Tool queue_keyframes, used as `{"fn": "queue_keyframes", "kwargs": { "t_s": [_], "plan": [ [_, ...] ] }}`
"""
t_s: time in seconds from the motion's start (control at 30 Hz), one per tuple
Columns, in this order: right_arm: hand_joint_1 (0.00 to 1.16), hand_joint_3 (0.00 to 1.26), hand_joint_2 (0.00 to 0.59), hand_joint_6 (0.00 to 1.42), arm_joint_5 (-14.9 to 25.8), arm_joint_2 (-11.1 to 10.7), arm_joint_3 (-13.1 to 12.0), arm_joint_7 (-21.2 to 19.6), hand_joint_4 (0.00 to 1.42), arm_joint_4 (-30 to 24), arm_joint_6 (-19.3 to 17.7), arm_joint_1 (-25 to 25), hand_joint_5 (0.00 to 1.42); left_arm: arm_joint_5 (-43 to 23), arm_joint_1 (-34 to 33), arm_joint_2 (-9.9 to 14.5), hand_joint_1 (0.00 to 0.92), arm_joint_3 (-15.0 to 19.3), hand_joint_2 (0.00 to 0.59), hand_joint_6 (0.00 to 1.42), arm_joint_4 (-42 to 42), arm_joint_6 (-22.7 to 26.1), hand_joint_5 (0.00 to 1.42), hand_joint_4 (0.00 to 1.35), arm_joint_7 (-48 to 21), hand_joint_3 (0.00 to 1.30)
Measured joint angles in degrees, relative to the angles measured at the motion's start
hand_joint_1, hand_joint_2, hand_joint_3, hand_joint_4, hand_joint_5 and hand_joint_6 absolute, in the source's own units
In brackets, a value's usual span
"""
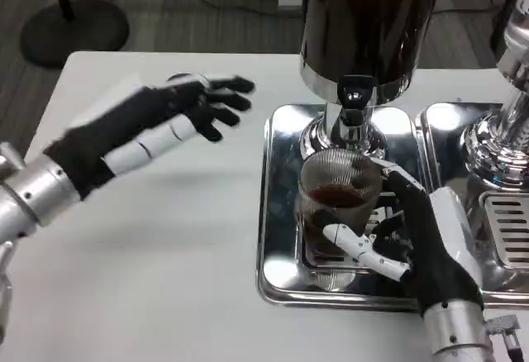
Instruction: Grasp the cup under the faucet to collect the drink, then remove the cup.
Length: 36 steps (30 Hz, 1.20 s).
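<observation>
A clear ribbed cup (335, 201) holding dark drink stands on the steel drip tray (277, 213), right under the black faucet (353, 106) of the big dark drink dispenser (364, 23). My right hand (409, 238) wraps the cup from its right side, thumb across the front and fingers behind, gripping it. My left hand (169, 118) hovers above the white table to the left of the tray, fingers stretched out and apart, holding nothing.
A second steel dispenser base (496, 143) with its own grated tray (508, 230) stands at the right edge. The white table (149, 254) spreads to the left and front. Beyond the table's far edge lies dark floor with a round stand base (74, 27).
</observation>
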Motion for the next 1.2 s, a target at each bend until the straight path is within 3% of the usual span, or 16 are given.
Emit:
{"fn": "queue_keyframes", "kwargs": {
  "t_s": [0.4,1.2],
  "plan": [
    [0.63,0.46,0.199,0.87,-0.71,0.52,-0.81,-1.57,0.48,-0.19,-1.24,1.12,0.68,3.13,-0.09,-2.71,0.000,-4.17,0.179,0.34,3.60,-1.32,0.24,0.21,-0.43,0.22],
    [0.64,0.49,0.204,0.96,-3.34,0.25,-1.61,-5.45,0.54,-2.04,-2.65,4.57,0.74,5.34,-1.03,-2.69,0.000,-4.37,0.176,0.34,7.46,-3.57,0.23,0.20,1.05,0.21]
  ]
}}
